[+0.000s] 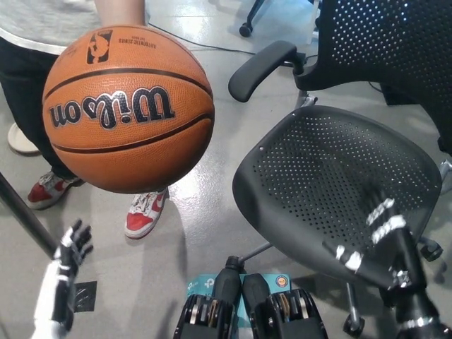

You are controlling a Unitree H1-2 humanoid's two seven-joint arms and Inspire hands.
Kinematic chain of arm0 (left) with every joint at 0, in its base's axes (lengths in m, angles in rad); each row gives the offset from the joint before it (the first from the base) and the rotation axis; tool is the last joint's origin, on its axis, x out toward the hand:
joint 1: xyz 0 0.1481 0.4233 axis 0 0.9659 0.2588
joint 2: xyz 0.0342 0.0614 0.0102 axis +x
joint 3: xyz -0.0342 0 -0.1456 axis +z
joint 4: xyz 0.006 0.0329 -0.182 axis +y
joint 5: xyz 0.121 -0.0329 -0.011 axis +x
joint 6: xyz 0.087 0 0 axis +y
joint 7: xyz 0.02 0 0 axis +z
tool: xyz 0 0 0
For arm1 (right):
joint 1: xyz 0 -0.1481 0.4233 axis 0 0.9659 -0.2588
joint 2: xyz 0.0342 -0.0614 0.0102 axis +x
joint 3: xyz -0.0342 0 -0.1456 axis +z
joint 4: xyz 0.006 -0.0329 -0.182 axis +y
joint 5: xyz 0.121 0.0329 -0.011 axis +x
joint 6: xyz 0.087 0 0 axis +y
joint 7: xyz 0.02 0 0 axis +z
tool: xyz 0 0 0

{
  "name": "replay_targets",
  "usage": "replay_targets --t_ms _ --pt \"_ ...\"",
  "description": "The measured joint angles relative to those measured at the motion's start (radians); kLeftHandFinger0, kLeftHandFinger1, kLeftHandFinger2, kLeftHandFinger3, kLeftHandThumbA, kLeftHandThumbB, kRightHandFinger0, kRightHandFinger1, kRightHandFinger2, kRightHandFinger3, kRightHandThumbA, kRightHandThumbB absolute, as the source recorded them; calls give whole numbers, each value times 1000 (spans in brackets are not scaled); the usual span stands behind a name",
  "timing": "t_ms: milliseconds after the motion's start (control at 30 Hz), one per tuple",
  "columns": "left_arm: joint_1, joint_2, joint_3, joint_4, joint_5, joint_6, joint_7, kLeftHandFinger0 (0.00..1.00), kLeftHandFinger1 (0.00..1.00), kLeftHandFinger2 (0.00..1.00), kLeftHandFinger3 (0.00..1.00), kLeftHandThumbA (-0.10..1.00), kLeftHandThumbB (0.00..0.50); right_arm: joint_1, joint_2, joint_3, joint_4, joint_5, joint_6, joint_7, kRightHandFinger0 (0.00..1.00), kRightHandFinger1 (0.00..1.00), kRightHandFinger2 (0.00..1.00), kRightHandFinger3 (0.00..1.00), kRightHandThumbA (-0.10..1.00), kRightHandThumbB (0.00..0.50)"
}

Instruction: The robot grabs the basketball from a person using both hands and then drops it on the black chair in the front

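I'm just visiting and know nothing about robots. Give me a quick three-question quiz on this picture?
1. True or false: the white left hand touches the orange Wilson basketball.
2. Where is the black perforated office chair? A) picture right B) picture left
3. Fill in: the black right hand hangs over the chair's ____.

Key: 1 false, it is below the ball, apart, fingers spread. 2 A. 3 seat.
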Motion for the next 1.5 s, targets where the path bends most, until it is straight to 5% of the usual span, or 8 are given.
replay_targets --t_ms 133,333,900,1033,1500 --pt "-39 8 48 -146 -41 40 2 1000 1000 1000 1000 1000 241 -102 -1 2 -74 73 65 15 1000 1000 1000 1000 1000 428" --pt "-146 44 112 -224 -85 123 3 1000 1000 1000 1000 1000 291 -271 24 2 -67 161 169 24 1000 1000 1000 1000 1000 391" --pt "-305 72 125 -231 -129 303 3 1000 1000 1000 1000 1000 177 -554 148 -14 310 229 262 56 1000 1000 1000 1000 1000 432" --pt "-325 73 116 -229 -128 324 2 1000 1000 1000 1000 1000 182 -584 174 -28 363 239 268 67 1000 1000 1000 1000 1000 480" --pt "-351 54 84 -209 -128 351 0 1000 1000 1000 1000 1000 195 -603 235 -55 373 292 305 110 1000 1000 1000 1000 1000 466"
